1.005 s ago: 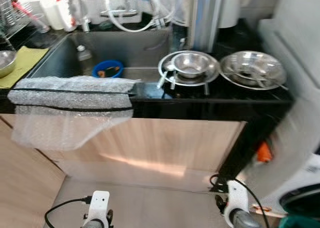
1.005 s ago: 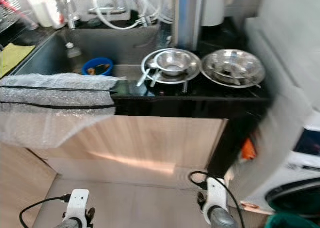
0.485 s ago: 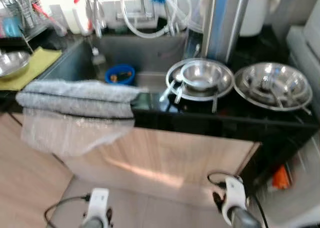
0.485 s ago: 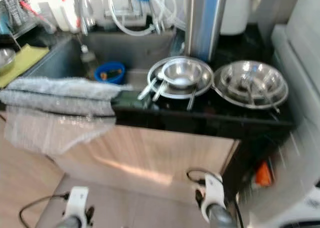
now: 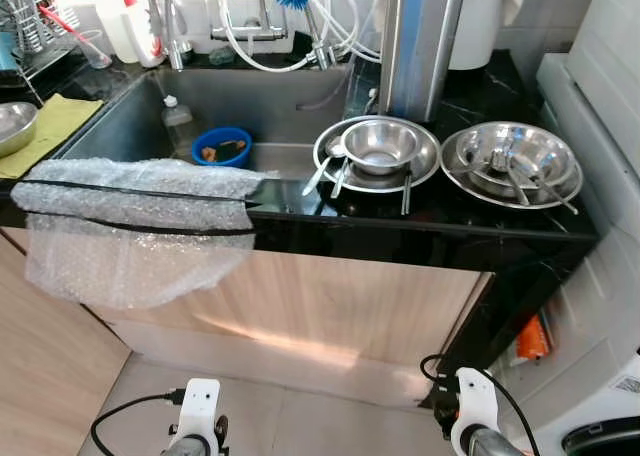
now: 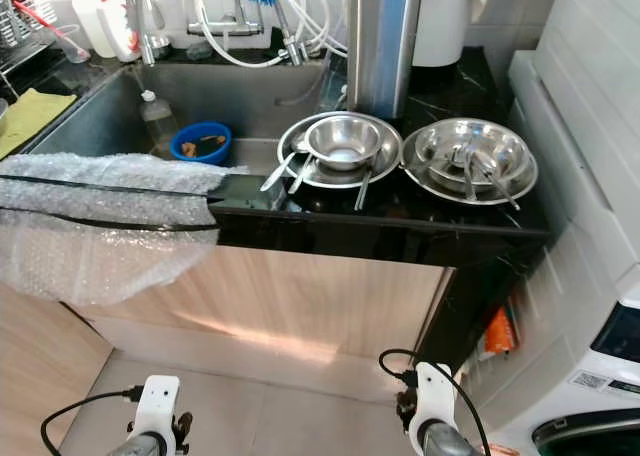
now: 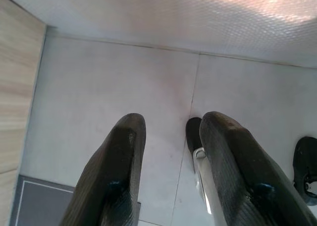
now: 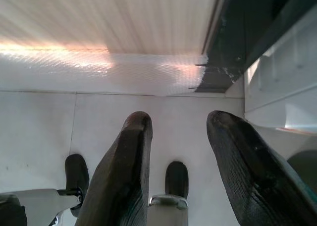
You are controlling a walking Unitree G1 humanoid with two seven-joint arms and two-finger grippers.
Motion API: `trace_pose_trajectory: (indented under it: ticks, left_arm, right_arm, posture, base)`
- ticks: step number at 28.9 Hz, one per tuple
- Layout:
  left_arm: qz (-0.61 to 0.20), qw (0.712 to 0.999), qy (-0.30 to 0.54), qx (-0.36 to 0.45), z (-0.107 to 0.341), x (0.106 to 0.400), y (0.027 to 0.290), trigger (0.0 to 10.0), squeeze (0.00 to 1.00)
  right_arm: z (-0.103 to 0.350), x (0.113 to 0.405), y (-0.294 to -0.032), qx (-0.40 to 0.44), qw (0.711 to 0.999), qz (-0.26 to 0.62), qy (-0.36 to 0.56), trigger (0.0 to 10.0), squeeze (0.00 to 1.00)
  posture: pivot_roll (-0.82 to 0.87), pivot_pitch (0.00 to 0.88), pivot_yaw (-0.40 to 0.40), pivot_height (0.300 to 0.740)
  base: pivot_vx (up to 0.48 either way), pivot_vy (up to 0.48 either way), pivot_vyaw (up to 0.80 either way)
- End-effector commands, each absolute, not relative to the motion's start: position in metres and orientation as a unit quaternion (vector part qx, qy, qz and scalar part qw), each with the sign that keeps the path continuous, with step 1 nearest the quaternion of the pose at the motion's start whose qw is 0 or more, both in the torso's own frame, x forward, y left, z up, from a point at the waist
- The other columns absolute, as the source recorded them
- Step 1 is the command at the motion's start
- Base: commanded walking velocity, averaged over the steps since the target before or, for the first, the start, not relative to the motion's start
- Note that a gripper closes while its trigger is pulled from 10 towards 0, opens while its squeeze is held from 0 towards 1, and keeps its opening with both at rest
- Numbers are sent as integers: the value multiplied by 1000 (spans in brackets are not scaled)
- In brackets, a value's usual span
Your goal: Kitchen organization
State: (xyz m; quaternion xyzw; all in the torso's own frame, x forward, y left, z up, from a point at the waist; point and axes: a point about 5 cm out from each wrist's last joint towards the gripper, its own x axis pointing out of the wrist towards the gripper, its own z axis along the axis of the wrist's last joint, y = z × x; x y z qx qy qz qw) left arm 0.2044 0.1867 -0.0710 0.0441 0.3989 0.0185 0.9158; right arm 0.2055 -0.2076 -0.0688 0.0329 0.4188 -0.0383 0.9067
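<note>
On the black counter [image 5: 470, 226], right of the sink [image 5: 130, 126], a steel bowl [image 5: 381, 143] sits in a wide steel plate [image 5: 335, 156] with utensils [image 5: 318, 176] leaning over its near rim. Just right of it lies a second steel dish [image 5: 512, 161] holding spoons [image 5: 515, 181]. Behind both stands a tall steel cylinder [image 5: 420, 36]. Inside the sink rest a blue bowl [image 5: 222, 147] and a small bottle [image 5: 176, 116]. Bubble wrap [image 5: 130, 236] drapes over the sink's near edge and hangs down the wooden cabinet [image 5: 340, 296]. At far left, a yellow cloth [image 5: 50, 121] carries another steel bowl [image 5: 12, 126]. Both arms hang low over the tiled floor [image 7: 99, 87]: the left gripper [image 7: 168, 137] and the right gripper [image 8: 178, 132] each have fingers spread apart, holding nothing.
</note>
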Motion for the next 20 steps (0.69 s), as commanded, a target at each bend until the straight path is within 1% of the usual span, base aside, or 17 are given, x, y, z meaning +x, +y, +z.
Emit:
trace_pose_trajectory:
  ticks: [1, 3, 7, 17, 20]
  left_arm:
    - [29, 911, 409, 38, -73, 200, 193, 10000, 0]
    - [29, 911, 409, 38, -73, 199, 193, 10000, 0]
    - [29, 910, 412, 38, -74, 197, 194, 10000, 0]
    - [28, 910, 411, 40, -74, 198, 194, 10000, 0]
    - [28, 911, 410, 41, -74, 199, 194, 10000, 0]
  right_arm:
    - [-70, 206, -201, 39, 905, -32, 422, 10000, 0]
    - [-70, 205, -201, 39, 904, -33, 425, 10000, 0]
    - [-70, 206, -201, 39, 903, -35, 426, 10000, 0]
    - [-70, 207, -200, 36, 905, -33, 422, 10000, 0]
    - [-70, 206, -200, 41, 904, -35, 425, 10000, 0]
  posture:
    - [29, 72, 66, 740]
    - [30, 75, 66, 740]
    - [31, 79, 67, 740]
    - [31, 80, 70, 740]
    - [32, 80, 72, 740]
  base:
    - [0, 330, 0]
    - [0, 343, 0]
    - [0, 349, -738]
    - [0, 353, 0]
    - [0, 352, -669]
